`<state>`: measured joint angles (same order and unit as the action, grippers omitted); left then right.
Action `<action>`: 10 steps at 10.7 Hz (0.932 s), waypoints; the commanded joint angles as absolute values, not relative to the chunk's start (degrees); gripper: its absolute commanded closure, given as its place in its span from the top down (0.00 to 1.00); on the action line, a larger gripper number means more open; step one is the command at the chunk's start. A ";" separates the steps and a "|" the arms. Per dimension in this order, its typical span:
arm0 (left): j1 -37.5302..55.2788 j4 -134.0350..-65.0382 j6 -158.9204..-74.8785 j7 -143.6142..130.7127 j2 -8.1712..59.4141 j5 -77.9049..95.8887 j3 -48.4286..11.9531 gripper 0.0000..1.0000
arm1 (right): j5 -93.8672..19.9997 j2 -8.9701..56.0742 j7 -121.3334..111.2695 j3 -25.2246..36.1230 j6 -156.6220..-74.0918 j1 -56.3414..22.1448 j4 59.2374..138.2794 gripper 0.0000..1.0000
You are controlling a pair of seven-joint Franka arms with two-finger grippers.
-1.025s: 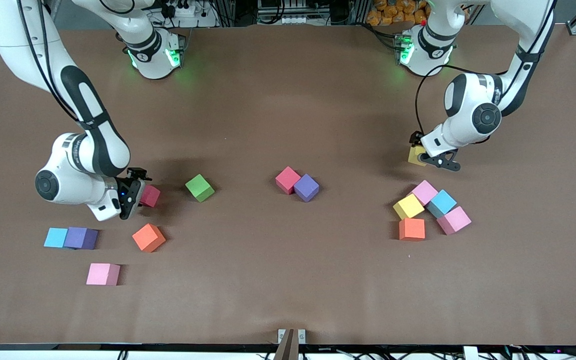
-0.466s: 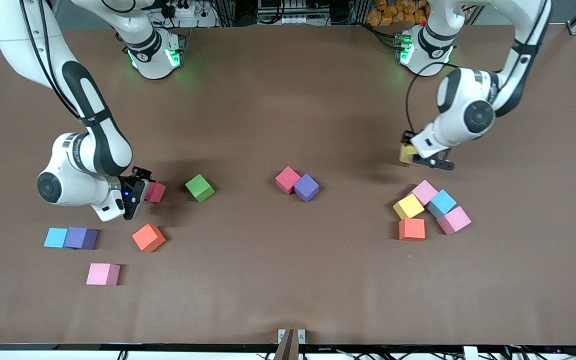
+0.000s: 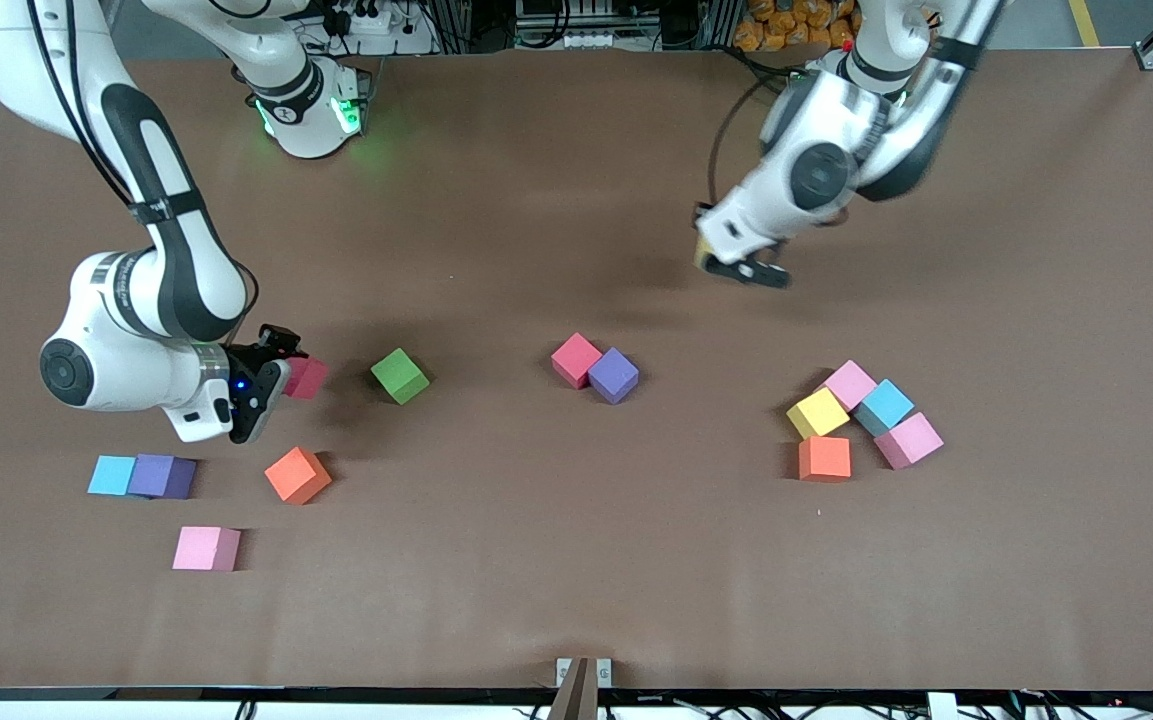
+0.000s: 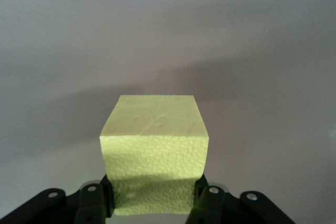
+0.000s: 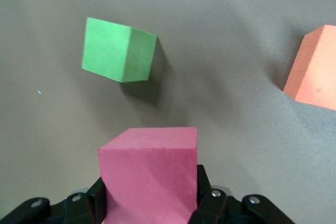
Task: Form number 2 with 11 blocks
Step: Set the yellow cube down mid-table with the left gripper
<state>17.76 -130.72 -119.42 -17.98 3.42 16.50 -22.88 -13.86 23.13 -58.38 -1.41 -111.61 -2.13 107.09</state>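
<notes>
Left pincer (image 4: 153, 199) pinching yellow block (image 4: 154, 150), right pincer (image 5: 151, 203) pinching red block (image 5: 149, 174) (both airborne). Foam: light, squishy, grippy-looking; squeeze flat opposite faces, go gentle.

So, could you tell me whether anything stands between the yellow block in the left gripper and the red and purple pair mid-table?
Nothing visible does. The left gripper holds the yellow block up over bare table, and the stretch from there to the red block and purple block shows only brown surface.
</notes>
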 commanded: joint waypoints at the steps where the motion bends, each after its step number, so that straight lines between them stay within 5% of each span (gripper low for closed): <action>1: 24.75 -129.29 -122.58 -23.88 5.97 18.01 -23.38 0.00 | -14.77 19.87 -56.07 -1.49 -109.00 -2.46 108.19 0.08; 4: 35.81 -125.01 -128.92 -37.90 13.32 19.85 -21.99 0.00 | -14.68 19.69 -56.34 -1.41 -109.25 -2.46 108.28 0.09; 6: 48.55 -119.12 -129.11 -45.42 20.18 20.65 -12.26 0.00 | -14.59 19.78 -56.16 -1.32 -109.51 -2.46 108.28 0.09; 10: 53.08 -118.48 -135.34 -50.45 25.04 20.65 -12.13 0.00 | -14.59 19.95 -56.34 -1.32 -109.42 -2.46 108.19 0.09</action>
<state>51.60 -119.61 -134.77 -49.28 24.21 19.41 -13.07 -13.87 20.88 -56.81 -1.28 -109.39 -2.53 107.34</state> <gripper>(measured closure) 0.445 0.361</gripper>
